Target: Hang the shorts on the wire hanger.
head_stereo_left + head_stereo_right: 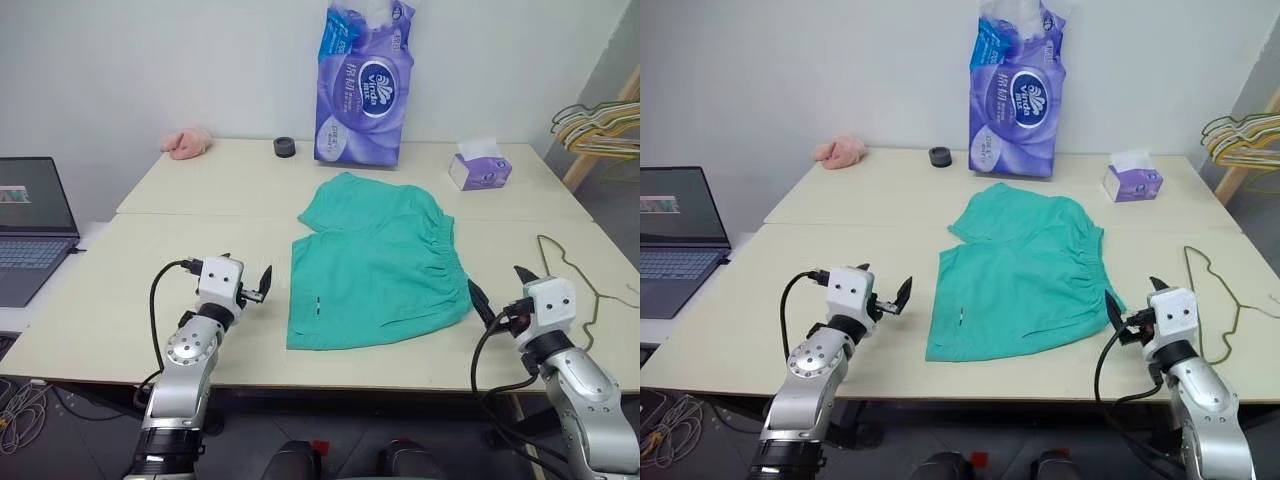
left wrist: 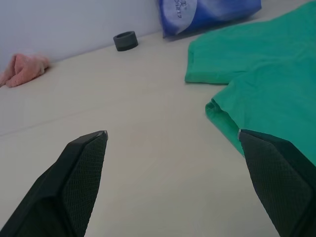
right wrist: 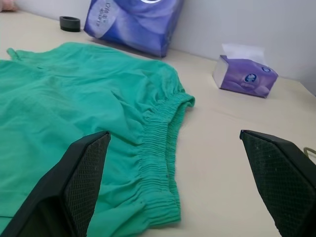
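Shorts (image 1: 378, 262) are laid flat on the table (image 1: 200, 200), easy to grab. Both claws, left (image 1: 252, 285) and right (image 1: 498, 290), are held wide open, empty.

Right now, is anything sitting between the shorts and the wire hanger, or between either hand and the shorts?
Nothing visible. The shorts lie flat; bare table separates them from the wire hanger and the left hand.

Silver arms, white wrists, black cables, textured black fingers (image 2: 79, 182).
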`<control>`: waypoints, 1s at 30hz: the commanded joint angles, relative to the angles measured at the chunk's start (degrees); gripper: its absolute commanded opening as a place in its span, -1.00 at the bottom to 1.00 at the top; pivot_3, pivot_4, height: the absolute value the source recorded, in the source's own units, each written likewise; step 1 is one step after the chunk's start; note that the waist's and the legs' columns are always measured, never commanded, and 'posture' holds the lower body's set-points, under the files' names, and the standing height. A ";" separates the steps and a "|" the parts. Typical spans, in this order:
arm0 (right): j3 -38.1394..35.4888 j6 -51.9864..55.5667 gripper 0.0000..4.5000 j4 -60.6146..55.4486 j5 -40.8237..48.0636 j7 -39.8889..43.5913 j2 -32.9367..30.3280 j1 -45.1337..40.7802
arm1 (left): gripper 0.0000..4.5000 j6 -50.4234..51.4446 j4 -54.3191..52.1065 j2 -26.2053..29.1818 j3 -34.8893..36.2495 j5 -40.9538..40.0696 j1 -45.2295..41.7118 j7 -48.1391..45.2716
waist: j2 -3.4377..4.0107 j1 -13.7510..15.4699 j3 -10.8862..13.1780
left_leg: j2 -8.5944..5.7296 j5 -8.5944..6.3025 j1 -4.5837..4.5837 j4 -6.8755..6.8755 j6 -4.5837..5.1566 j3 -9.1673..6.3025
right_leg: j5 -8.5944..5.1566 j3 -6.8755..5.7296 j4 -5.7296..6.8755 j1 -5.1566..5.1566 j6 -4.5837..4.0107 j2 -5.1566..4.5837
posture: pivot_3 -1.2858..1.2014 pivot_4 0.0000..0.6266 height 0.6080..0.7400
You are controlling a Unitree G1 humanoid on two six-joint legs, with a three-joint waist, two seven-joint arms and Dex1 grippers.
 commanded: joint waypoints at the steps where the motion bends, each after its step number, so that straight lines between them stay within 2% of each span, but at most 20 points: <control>1: -2.11 -2.45 1.00 0.47 0.18 0.41 -0.84 1.00 | 1.00 -1.64 -1.93 0.49 0.45 -0.72 -1.06 -1.10 | 0.02 -0.03 -0.01 | 0.00 0.00 0.00 0.00 0.00 0.00 | 0.00 0.00 0.00 0.00 0.00 0.00 | 0.03 -0.90 1.00; 9: 0.92 -6.06 1.00 -1.07 -2.30 4.88 -4.58 3.42 | 1.00 -0.53 -3.70 2.05 -1.78 -1.39 0.54 -5.99 | 0.04 -0.61 -0.03 | 0.02 0.00 0.02 -0.01 0.00 0.03 | -0.01 -0.01 0.02 0.00 -0.01 0.04 | 0.02 -0.90 1.00; 25: 2.97 -3.04 1.00 -6.05 -2.22 6.69 -6.46 2.53 | 1.00 0.09 -4.30 2.71 -1.28 -4.69 0.80 -10.28 | 0.03 -0.55 -0.04 | 0.01 0.00 0.02 -0.02 0.00 0.02 | -0.01 0.00 0.01 0.01 -0.01 0.03 | 0.02 -0.91 1.00; 28: 3.07 -3.03 1.00 -6.31 -2.12 7.03 -6.90 2.66 | 1.00 0.82 -4.90 3.52 -1.76 -6.22 1.47 -13.24 | 0.03 -0.58 -0.04 | 0.01 0.00 0.02 -0.02 0.00 0.02 | -0.01 -0.01 0.01 0.01 -0.01 0.04 | 0.01 -0.90 1.00; 30: 3.16 -2.82 1.00 -6.80 -1.89 7.59 -7.25 2.81 | 1.00 2.82 -6.53 4.13 -1.36 -10.86 2.49 -17.69 | 0.03 -0.63 -0.04 | 0.01 0.00 0.02 -0.02 0.00 0.03 | -0.01 -0.01 0.01 0.01 -0.01 0.04 | 0.01 -0.90 1.00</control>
